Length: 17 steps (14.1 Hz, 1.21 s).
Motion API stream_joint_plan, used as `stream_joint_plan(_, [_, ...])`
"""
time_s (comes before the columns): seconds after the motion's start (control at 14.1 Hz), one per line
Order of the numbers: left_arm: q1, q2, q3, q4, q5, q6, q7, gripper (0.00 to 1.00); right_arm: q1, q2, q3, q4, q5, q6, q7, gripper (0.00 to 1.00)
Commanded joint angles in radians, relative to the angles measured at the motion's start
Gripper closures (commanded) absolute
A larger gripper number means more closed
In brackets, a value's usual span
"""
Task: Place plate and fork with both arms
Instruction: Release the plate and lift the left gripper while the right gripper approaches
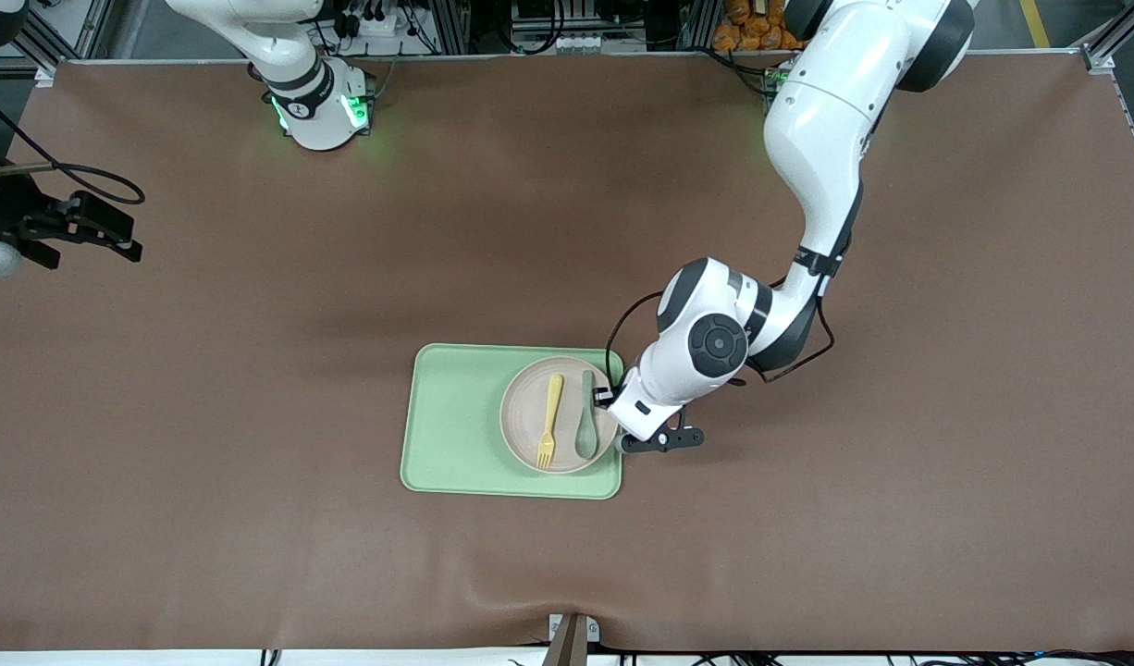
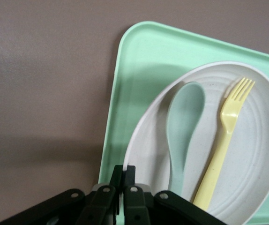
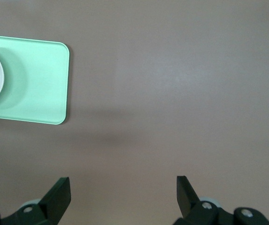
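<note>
plate (image 1: pixel 560 414) – on tray (image 1: pixel 456 421), rim clenched by left end effector (image 2: pixel 124 174); stiff, light, likely slick, hold rim | fork (image 1: pixel 550 419) – on plate beside spoon (image 1: pixel 586 413), loose, may slide | right end effector (image 3: pixel 123 193) – released, waiting over bare bench (image 1: pixel 252 555)

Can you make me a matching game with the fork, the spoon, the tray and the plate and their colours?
Things:
1. fork
2. spoon
3. tray
4. plate

Colours:
A. light green
B. pale beige-pink
C. pale yellow
D. grey-green

Right pairs: 1-C, 2-D, 3-A, 4-B.

The fork and spoon lie side by side on the plate, and the plate sits on the tray.
</note>
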<state>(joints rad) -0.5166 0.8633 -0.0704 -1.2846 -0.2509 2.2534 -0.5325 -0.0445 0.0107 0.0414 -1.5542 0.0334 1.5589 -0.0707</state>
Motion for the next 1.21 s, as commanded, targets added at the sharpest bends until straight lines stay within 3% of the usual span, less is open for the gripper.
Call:
stream_joint_plan(0.0, [-0.013, 0.037, 0.009, 0.034, 0.016, 0.018, -0.023, 1.0, -0.034, 0.002, 0.015, 0.0, 0.028, -0.005, -0.009, 0.0])
stream_joint_plan(0.43, [-0.042, 0.072, 0.006, 0.014, 0.021, 0.098, -0.018, 1.0, -0.026, 0.028, 0.018, 0.009, 0.091, 0.012, 0.021, 0.0])
stream_joint_plan(0.5, [-0.042, 0.071, 0.008, 0.014, 0.024, 0.1, -0.012, 0.22, -0.018, 0.04, 0.018, 0.011, 0.092, 0.018, 0.04, 0.0])
stream_joint_plan(0.57, [-0.043, 0.068, 0.009, 0.014, 0.027, 0.1, -0.014, 0.0, -0.017, 0.044, 0.02, 0.011, 0.094, 0.024, 0.052, 0.0])
stream_joint_plan(0.78, [-0.039, 0.03, 0.012, 0.013, 0.1, 0.084, -0.021, 0.0, 0.005, 0.081, 0.021, 0.026, 0.127, 0.047, 0.055, 0.0])
stream_joint_plan(0.92, [-0.02, -0.022, 0.014, 0.016, 0.185, -0.006, -0.021, 0.0, 0.021, 0.135, 0.026, 0.045, 0.164, 0.09, 0.063, 0.0])
stream_joint_plan(1.14, [0.053, -0.133, 0.012, 0.014, 0.293, -0.142, -0.007, 0.0, 0.122, 0.233, 0.029, 0.109, 0.161, 0.13, 0.248, 0.0])
